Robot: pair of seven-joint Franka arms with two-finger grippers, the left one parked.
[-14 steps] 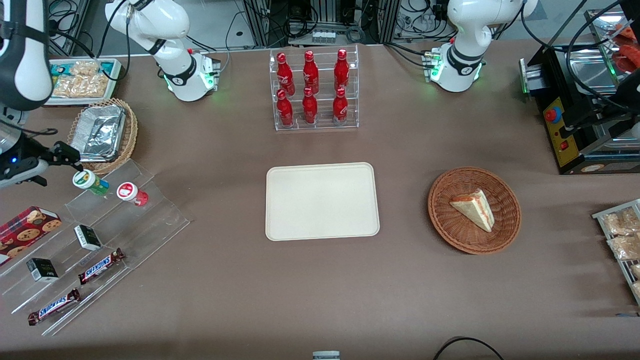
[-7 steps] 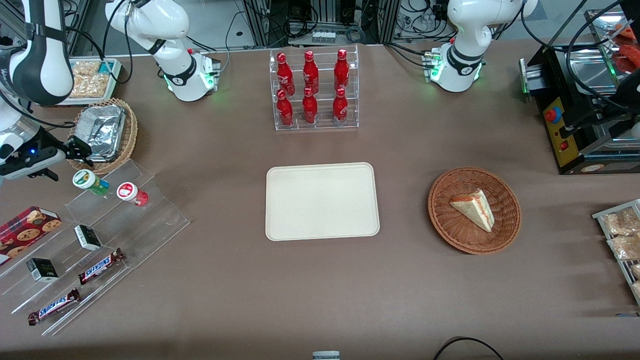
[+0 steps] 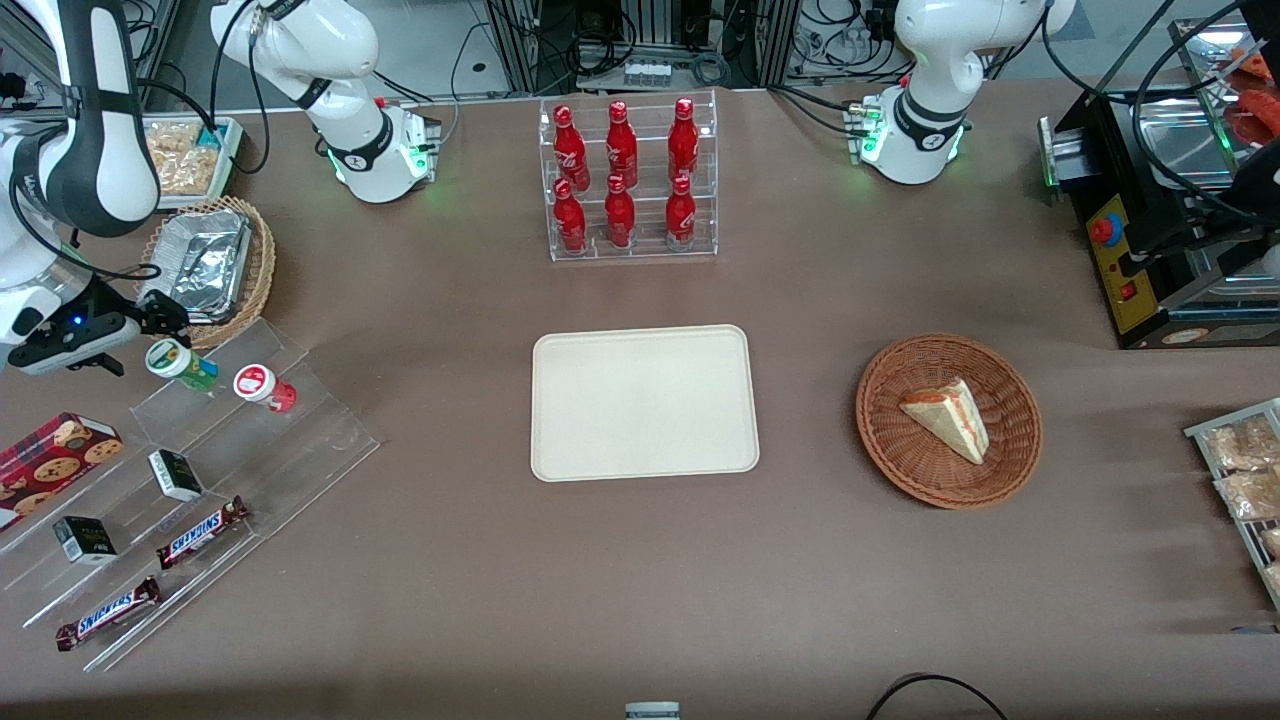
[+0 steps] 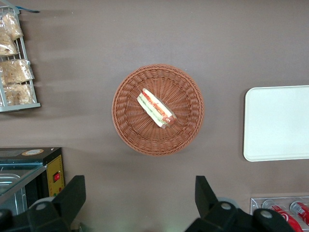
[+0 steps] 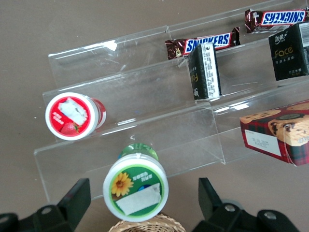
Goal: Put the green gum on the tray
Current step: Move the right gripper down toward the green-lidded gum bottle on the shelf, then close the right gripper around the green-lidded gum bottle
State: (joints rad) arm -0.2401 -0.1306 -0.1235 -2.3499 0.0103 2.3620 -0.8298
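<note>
- We see the tray (image 3: 645,403) bare at mid-table.
- Our gripper (image 5: 145,205) hovers above the green gum (image 5: 135,186), fingers spread wide, touching nothing.
- The green gum stands on the clear shelf's (image 5: 159,140) highest step, beside the red gum (image 5: 73,116).

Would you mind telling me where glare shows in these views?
Right wrist view: white glints on the clear shelf edges around the green gum, the open hand straddling it. Front view: the foil container shines; the tray looks evenly lit.
</note>
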